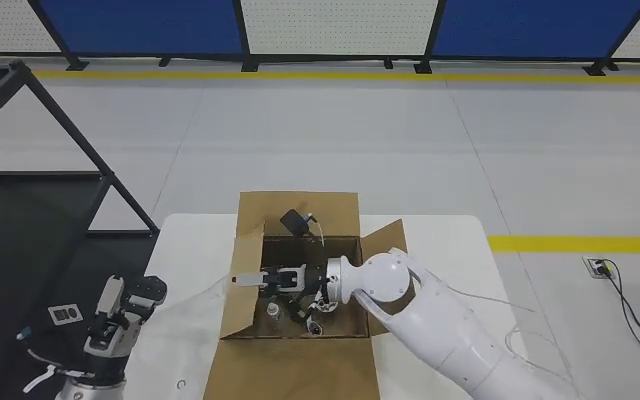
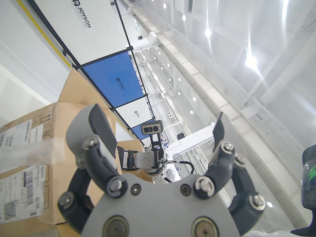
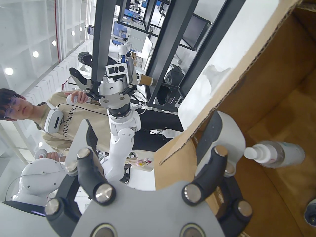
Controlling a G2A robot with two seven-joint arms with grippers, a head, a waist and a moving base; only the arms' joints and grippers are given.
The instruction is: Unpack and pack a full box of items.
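An open cardboard box (image 1: 345, 203) stands in the middle of the white table (image 1: 450, 250). Inside lie a clear bottle with a white cap (image 1: 272, 312) (image 3: 276, 154) and several small items (image 1: 312, 318). The black item with a cable (image 1: 295, 221) above the back flap is my right wrist camera. My right gripper (image 1: 250, 280) (image 3: 151, 127) is open at the box's left wall (image 3: 246, 57), one finger inside and one outside the cardboard edge. My left gripper (image 1: 132, 288) (image 2: 160, 129) is open and holds nothing, pointing upward off the table's left side, beside the box (image 2: 37, 149).
A black metal rack (image 1: 60, 150) stands left of the table, close to the left arm. Blue and white partition panels (image 1: 340, 25) line the back of the room. Bare table surface lies to the right of the box.
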